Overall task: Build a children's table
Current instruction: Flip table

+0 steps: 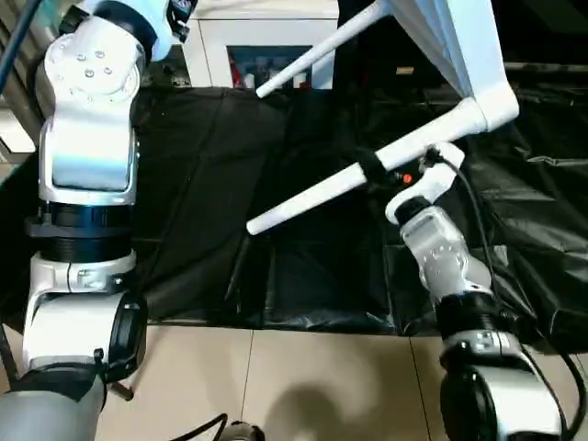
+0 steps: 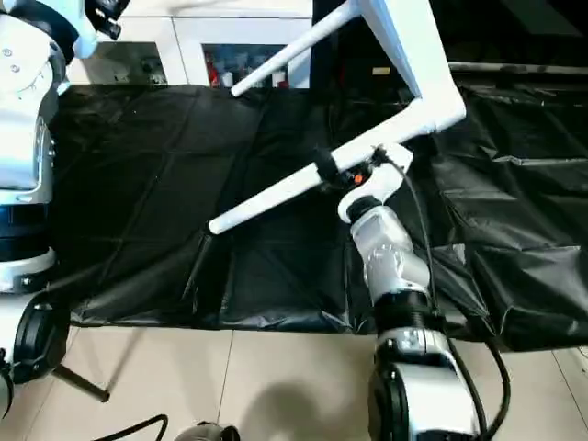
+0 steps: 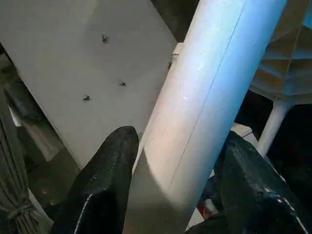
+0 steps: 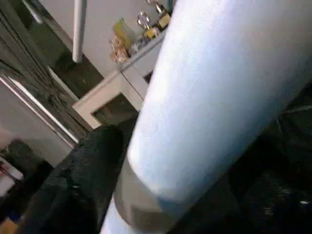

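Two white tubular legs (image 1: 344, 179) jut from the tilted table (image 1: 469, 55).

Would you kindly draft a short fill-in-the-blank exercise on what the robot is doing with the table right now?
1. The right gripper sits around a white table ____.
2. The tabletop is raised and tilted above a ____ sheet on the work table.
3. In the left wrist view, the left gripper has one black finger on each ____ of another white leg.

Missing words: leg; black; side
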You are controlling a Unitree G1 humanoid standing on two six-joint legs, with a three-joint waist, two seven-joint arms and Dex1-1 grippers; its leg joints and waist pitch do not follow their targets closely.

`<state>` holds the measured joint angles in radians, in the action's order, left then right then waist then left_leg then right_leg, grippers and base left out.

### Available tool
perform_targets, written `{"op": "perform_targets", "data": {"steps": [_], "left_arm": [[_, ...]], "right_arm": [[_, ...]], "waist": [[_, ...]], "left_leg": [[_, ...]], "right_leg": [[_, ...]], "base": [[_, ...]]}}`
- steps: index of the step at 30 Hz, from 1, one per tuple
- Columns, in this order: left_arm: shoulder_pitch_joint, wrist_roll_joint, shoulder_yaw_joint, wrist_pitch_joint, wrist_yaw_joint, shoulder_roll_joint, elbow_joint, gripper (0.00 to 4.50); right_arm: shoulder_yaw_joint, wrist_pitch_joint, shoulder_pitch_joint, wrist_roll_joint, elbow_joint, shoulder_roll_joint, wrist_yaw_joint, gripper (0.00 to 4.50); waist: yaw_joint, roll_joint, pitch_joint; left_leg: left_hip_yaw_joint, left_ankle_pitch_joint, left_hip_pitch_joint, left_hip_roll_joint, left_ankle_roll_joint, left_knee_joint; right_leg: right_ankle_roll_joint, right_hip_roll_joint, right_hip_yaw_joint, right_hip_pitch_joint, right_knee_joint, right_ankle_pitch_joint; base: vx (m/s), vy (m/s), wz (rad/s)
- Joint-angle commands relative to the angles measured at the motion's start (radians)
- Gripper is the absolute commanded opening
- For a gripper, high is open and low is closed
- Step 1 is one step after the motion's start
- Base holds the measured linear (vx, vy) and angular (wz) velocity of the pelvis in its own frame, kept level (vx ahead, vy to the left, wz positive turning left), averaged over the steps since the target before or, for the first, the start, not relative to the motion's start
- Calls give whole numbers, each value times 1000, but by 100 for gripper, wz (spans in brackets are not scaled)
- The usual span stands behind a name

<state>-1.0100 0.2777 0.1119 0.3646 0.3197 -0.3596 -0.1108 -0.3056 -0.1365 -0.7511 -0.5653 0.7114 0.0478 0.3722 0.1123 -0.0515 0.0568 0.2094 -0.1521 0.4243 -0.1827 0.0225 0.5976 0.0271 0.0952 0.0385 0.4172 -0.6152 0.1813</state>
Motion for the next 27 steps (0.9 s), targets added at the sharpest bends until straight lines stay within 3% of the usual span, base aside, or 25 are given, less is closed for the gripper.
{"op": "perform_targets", "data": {"steps": [1, 17, 22, 27], "left_arm": [[35, -67, 54, 55, -36, 19, -31, 225], [39, -84, 74, 54, -74, 18, -31, 225], [35, -132, 118, 43, -87, 36, -36, 225], [89, -203, 173, 41, -83, 74, -4, 224]], "right_arm": [[-17, 26, -36, -27, 17, -7, 29, 315], [-43, 73, -87, -23, 42, 14, 122, 197], [-36, 115, -112, 24, 16, 56, 85, 190], [-16, 159, -124, 94, -55, 118, 45, 186]], "waist": [[-2, 24, -71], [0, 24, -75], [2, 26, -77], [5, 23, -79]], "left_leg": [[-25, -181, -36, -37, -39, -66], [-24, -166, -38, -39, -46, -64], [-21, -145, -38, -37, -49, -60], [-22, -120, -35, -36, -64, -57]], "right_leg": [[-217, 46, -22, -35, 68, 187], [-232, 46, -20, -34, 63, 169], [-240, 43, -19, -34, 61, 140], [-241, 40, -18, -36, 55, 96]], "base": [[0, 0, 0], [0, 0, 0], [0, 0, 0], [0, 0, 0]]}}
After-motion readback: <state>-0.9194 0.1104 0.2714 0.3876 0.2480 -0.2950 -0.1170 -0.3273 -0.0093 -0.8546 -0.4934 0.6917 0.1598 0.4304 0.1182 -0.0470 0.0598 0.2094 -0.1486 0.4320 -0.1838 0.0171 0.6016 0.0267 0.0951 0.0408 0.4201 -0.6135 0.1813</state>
